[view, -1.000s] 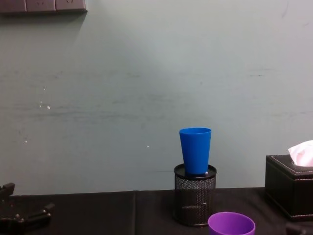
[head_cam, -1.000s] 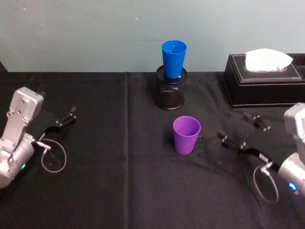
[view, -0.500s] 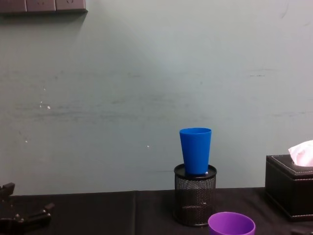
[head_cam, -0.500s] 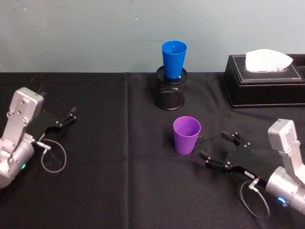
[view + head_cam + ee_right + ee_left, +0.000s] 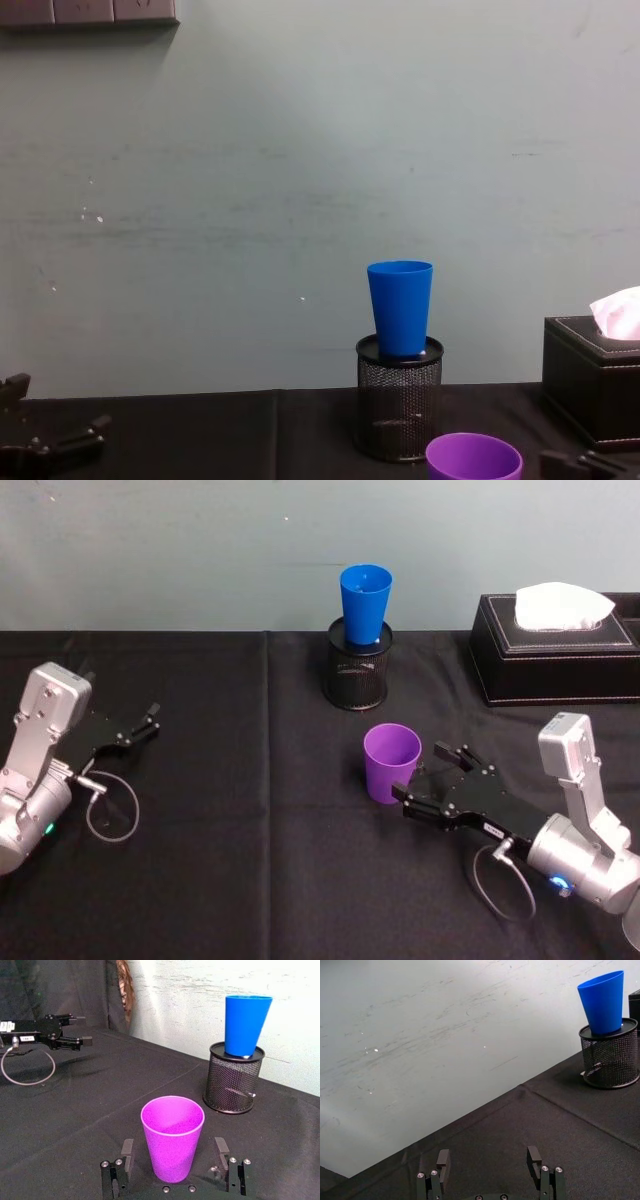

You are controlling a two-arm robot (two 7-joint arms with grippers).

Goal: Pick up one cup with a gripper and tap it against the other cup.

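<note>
The purple cup [image 5: 391,763] stands upright on the black cloth, mouth up. My right gripper [image 5: 421,771] is low at its right side and open. In the right wrist view the purple cup [image 5: 173,1136] rises between the two fingers [image 5: 123,1153], with a gap on each side. The blue cup [image 5: 365,602] sits upright on the flat top of an upturned black mesh pen holder [image 5: 357,675] farther back, and the blue cup [image 5: 399,306] stands above the purple cup's rim [image 5: 473,455]. My left gripper [image 5: 138,727] rests open at the far left.
A black tissue box [image 5: 555,650] with white tissue stands at the back right, near the right arm. A cable loop [image 5: 112,807] lies by the left arm. The wall runs close behind the pen holder. Bare cloth lies between the two arms.
My right gripper has swung left and forward across the cloth, from well right of the purple cup to straddling it. The cups and left arm have not moved.
</note>
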